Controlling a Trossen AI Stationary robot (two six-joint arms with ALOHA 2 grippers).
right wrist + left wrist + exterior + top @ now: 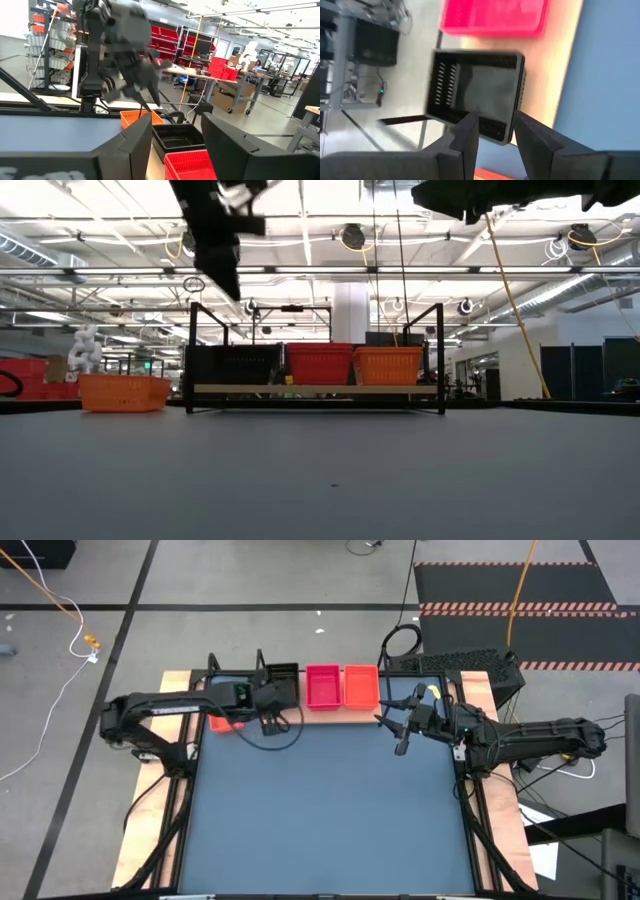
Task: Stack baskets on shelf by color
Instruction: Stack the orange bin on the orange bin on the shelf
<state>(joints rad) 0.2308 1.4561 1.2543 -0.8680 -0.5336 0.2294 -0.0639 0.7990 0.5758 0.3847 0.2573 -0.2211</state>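
Left gripper (495, 131) spread, above black basket (283, 683) on shelf (315, 389). Right gripper (392, 721) spread, empty, near shelf's orange basket (361, 686).

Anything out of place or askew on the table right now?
One orange basket sits on the blue tabletop left of the shelf, not on it. The three stacks on the shelf look square.

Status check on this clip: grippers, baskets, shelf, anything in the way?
Left gripper open, empty, over the black basket. Right gripper open, empty, above the table. Black, red and orange baskets on shelf; one orange basket off it. Nothing in the way.
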